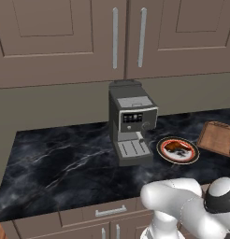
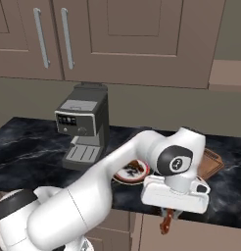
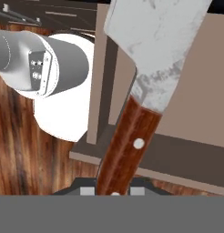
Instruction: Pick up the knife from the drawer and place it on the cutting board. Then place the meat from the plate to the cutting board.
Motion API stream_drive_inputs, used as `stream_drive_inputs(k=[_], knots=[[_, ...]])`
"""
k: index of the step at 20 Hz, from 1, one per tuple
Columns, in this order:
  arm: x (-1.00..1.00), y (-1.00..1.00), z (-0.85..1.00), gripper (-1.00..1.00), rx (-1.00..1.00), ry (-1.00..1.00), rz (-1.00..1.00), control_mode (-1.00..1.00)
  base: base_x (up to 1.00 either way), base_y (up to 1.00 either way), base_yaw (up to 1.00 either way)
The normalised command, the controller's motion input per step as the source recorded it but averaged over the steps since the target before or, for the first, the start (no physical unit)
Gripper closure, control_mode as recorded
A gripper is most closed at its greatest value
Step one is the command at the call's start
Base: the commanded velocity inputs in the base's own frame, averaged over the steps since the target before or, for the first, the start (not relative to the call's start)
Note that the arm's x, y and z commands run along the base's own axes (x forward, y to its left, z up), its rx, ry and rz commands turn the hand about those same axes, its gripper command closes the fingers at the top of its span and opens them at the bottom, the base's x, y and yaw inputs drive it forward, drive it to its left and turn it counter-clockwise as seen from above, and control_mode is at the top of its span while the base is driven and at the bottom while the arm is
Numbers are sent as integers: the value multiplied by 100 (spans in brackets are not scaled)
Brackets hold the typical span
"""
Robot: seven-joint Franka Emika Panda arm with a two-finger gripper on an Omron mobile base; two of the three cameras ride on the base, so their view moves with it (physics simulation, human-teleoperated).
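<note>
Gripper (image 2: 170, 212): jaws nearly closed, clamped on knife (image 3: 132, 123) by its handle, held off counter front edge. Plate (image 1: 177, 150) w/ meat (image 1: 175, 147): on black marble counter (image 1: 61, 158), right of coffee machine (image 1: 131, 123). Cutting board (image 1: 217, 138): just beyond plate. Taupe wall cabinets (image 1: 65, 37) above; wood floor (image 3: 22, 145) below.

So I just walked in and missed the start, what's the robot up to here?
The arm's gripper is shut on the knife, gripping it by the reddish-brown handle and holding it low in front of the cabinets, below the counter edge. The cutting board on the counter has nothing on it yet. The meat sits on the plate beside the coffee machine. So the knife is picked up but not yet delivered, and the meat is untouched.
</note>
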Motion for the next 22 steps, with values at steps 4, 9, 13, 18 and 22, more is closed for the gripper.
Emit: stream_drive_inputs(k=[4,9,13,18,22], knots=[[45,0,0,100,1,0,5,-100,0,0,0],[58,0,0,100,3,0,1,-100,0,0,0],[26,-7,-6,100,3,-2,1,-100,0,0,0],[28,-13,-1,100,2,-4,2,-100,0,0,0],[49,-4,-2,100,0,-11,0,-100,0,0,0]])
